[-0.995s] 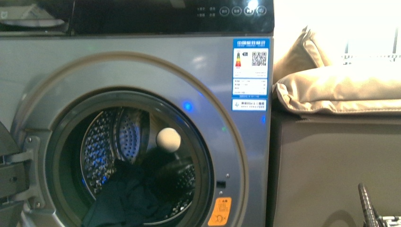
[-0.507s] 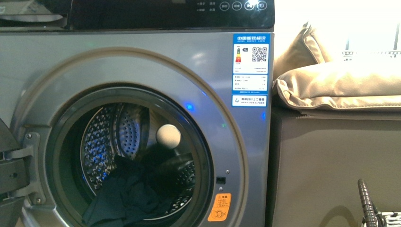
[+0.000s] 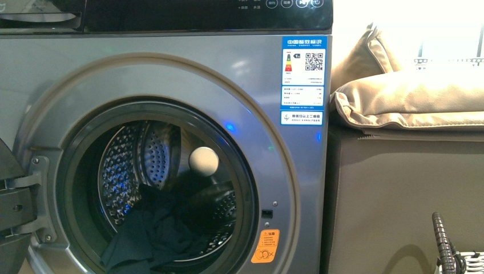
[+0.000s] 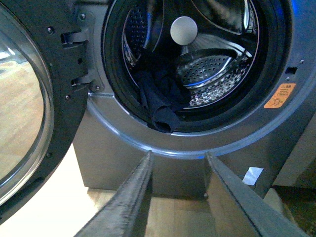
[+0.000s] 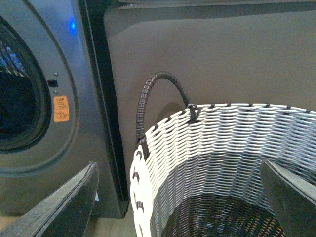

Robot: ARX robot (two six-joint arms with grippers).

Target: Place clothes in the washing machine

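The grey washing machine (image 3: pixel 171 68) stands with its door (image 4: pixel 24 98) swung open to the left. The dark navy clothes (image 3: pixel 154 237) lie in a heap at the bottom front of the perforated drum, one fold hanging over the black door seal (image 4: pixel 160 101). My left gripper (image 4: pixel 177 155) is open and holds nothing; it hangs in front of the machine, below the porthole rim. My right gripper (image 5: pixel 178 165) is open wide over the mouth of the white wicker basket (image 5: pixel 222 128), with nothing between its fingers. Neither gripper shows in the front view.
A pale round ball (image 3: pixel 203 161) sits inside the drum above the clothes. To the right of the machine, a beige cushion (image 3: pixel 411 97) rests on a dark grey sofa side (image 3: pixel 399 194). The basket's dark handle (image 3: pixel 442 240) stands close to that side.
The front view has drifted a little, so the machine and the basket handle sit slightly higher in the picture. The clothes lie in the drum as before.
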